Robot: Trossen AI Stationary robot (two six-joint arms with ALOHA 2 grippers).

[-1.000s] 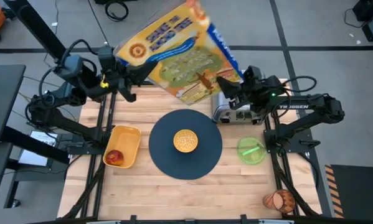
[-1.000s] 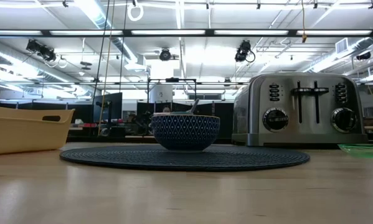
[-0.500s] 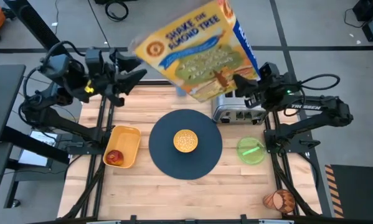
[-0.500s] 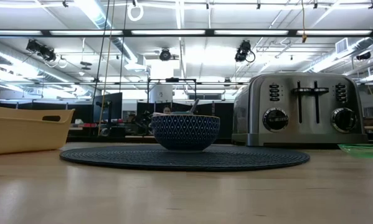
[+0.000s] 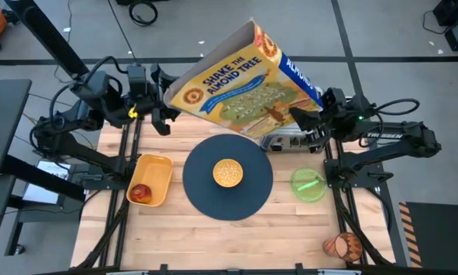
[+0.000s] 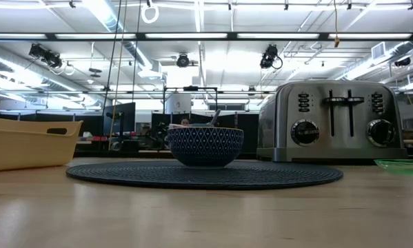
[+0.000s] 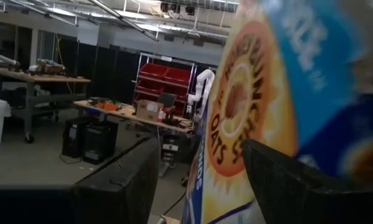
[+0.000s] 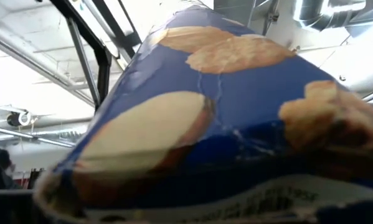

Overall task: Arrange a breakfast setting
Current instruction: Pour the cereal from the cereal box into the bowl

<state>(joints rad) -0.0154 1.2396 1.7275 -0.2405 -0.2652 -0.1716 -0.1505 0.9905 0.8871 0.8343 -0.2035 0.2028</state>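
Seen from above: right gripper (image 5: 303,121) clamped on the lower right edge of a tilted cereal box (image 5: 240,84), holding it in the air over the back of the table (image 5: 213,244). Left gripper (image 5: 166,116) spread wide just off the box's left corner, holding nothing. Below the box, round mat (image 5: 206,195) in mid-table with the bowl (image 5: 228,173) at its centre, empty and well apart from both grippers. Left of the mat and just beside it, a yellow bin (image 5: 156,172) with the apple (image 5: 141,192) in its near end. Right of the mat, green plate (image 5: 308,186); behind the plate, toaster (image 5: 290,140) half hidden under the box. Cup (image 5: 343,247) at the near right corner. Bare wood along the rest of the near edge.

Level with the table: bowl (image 6: 205,146) standing on the mat (image 6: 205,175). Toaster (image 6: 334,120) right, bin (image 6: 27,143) left, plate rim (image 6: 403,164) at far right. No gripper in sight here.

Left wrist: both fingers (image 7: 121,183) wide apart, box (image 7: 248,106) between and beyond them; contact not clear.

Right wrist: box (image 8: 198,118) filling the view, up close.
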